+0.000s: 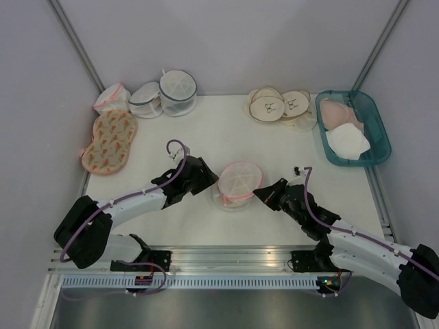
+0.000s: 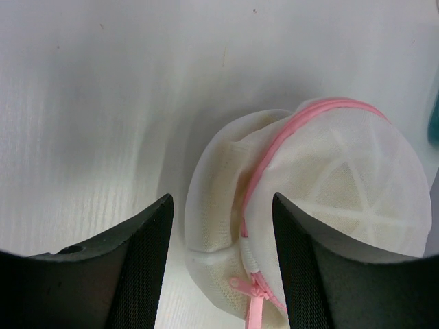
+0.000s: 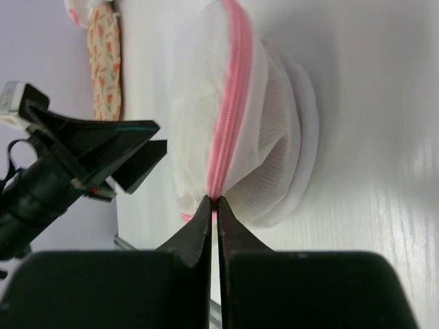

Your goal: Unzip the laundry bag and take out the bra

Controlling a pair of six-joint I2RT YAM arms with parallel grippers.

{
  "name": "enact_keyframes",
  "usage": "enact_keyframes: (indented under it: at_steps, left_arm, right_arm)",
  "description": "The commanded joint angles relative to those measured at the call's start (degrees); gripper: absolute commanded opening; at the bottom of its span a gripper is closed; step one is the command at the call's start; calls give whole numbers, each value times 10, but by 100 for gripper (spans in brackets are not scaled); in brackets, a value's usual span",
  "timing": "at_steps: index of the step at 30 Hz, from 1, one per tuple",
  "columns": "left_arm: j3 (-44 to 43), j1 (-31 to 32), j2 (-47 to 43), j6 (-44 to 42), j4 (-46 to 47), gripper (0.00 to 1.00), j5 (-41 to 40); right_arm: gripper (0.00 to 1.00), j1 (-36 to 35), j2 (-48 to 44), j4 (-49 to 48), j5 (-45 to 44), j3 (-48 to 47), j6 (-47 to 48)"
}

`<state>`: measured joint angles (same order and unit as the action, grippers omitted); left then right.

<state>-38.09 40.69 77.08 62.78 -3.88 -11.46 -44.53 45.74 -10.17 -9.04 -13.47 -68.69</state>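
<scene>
The laundry bag (image 1: 238, 181), a round white mesh dome with a pink zipper rim, sits mid-table between both arms. My left gripper (image 1: 209, 179) is open at its left side. In the left wrist view the bag (image 2: 343, 178) lies between the spread fingers (image 2: 137, 260), and its pink zipper pull (image 2: 257, 293) sits low between them, untouched. My right gripper (image 1: 259, 194) is at the bag's right side. In the right wrist view it (image 3: 215, 202) is shut on the pink zipper rim (image 3: 230, 110). The bra is hidden inside; only cream fabric shows through the mesh.
A teal tray (image 1: 376, 116) with bras stands at the back right, cream mesh bags (image 1: 278, 105) beside it. Two mesh bags with grey-blue rims (image 1: 164, 92), a pink-edged pouch (image 1: 110, 98) and an orange patterned bra (image 1: 110, 140) lie at the back left.
</scene>
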Motion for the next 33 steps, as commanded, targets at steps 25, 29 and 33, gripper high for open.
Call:
enact_keyframes:
  at_steps: [25,29,33]
  left_arm:
    - [-30,-2,-27,-93,19,62,70]
    - [-21,-2,-79,-110,16,65,43]
    - [-31,-3,-45,-108,5,65,61]
  right_arm:
    - [1,-3,178,71,-104,-112,104]
    - [0,-2,195,63,-99,-115,104]
    - [0,-1,207,62,-94,-122,105]
